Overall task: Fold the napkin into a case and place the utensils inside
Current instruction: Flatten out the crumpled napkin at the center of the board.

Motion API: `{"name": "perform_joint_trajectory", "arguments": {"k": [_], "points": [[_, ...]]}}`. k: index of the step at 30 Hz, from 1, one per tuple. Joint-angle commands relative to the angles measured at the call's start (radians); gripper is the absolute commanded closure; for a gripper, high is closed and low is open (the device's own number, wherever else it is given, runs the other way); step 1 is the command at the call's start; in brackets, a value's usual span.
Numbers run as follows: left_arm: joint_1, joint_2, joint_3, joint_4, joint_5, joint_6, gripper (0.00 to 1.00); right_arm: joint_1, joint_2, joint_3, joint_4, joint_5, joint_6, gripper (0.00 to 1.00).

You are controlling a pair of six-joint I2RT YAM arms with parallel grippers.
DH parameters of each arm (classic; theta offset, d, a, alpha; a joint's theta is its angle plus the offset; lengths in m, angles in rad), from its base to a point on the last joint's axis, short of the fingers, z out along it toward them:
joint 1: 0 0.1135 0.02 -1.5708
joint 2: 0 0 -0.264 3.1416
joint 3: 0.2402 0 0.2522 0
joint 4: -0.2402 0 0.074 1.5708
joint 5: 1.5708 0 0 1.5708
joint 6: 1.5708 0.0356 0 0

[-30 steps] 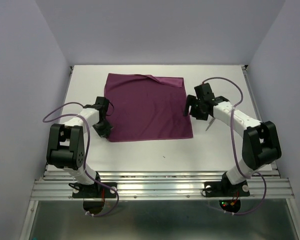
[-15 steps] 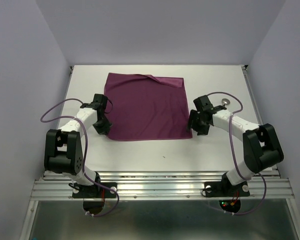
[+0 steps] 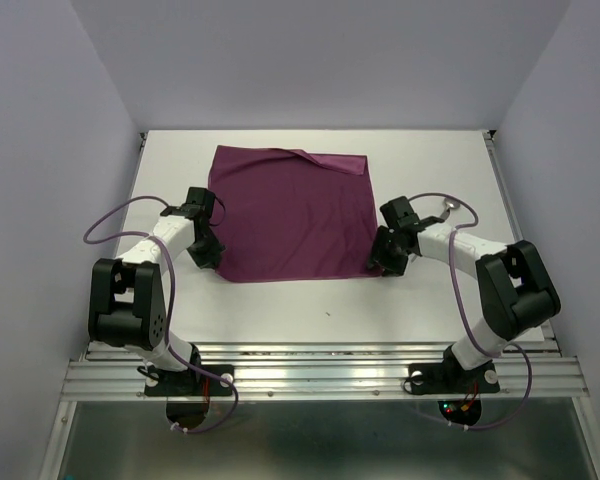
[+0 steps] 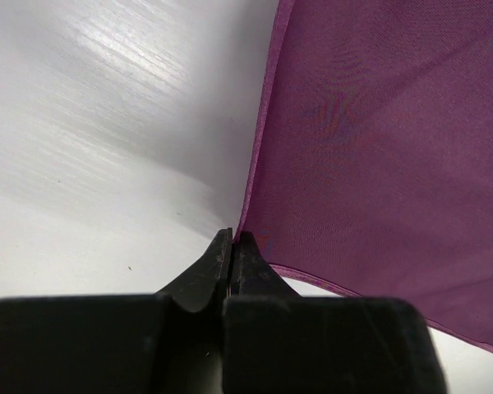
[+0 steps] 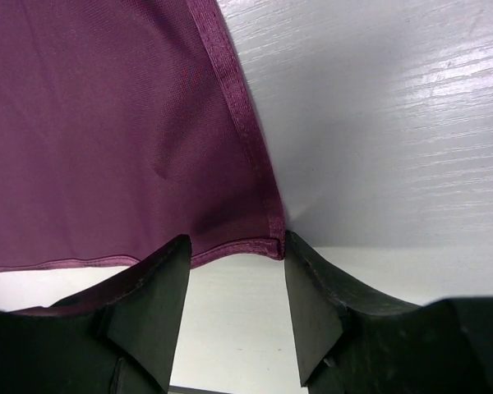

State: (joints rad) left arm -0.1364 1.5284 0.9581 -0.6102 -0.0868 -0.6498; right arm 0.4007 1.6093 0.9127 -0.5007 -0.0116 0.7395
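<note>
Got near-left corner of napkin pinched in left jaws, tips pressed fully together. Seeing right jaws apart, straddling near-right corner, hemmed edge sitting in the gap, not clamped. Reading napkin as near-square, no clear long axis, sides roughly parallel to tabletop edges, lying flat mid-tabletop, not folded into a case. Plum-purple fine-weave cloth, stitched hem, on white wood-grain surface. Spotting small folded-over flap on far edge, right of centre. Also spotting shiny round spoon bowl just beyond right arm, right of napkin; can't make out handle direction.
</note>
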Motion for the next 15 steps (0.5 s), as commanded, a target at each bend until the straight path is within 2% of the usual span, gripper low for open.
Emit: {"name": "perform_joint_trajectory", "arguments": {"k": [1,3,7,11,15], "points": [[-0.002,-0.045,0.014,0.001,-0.001,0.019,1.00,0.009,0.001,-0.040,0.051,0.007,0.052,0.46],[-0.002,-0.053,0.010,0.003,-0.001,0.021,1.00,0.009,-0.002,-0.043,0.054,0.053,0.058,0.50],[-0.002,-0.062,0.002,0.006,-0.002,0.024,1.00,0.009,0.001,-0.043,0.050,0.104,0.069,0.50],[-0.002,-0.068,-0.002,0.006,-0.005,0.024,1.00,0.009,-0.009,-0.058,0.042,0.140,0.095,0.42],[-0.002,-0.074,-0.005,0.010,-0.004,0.022,1.00,0.009,-0.019,-0.080,0.048,0.159,0.103,0.41]]}}
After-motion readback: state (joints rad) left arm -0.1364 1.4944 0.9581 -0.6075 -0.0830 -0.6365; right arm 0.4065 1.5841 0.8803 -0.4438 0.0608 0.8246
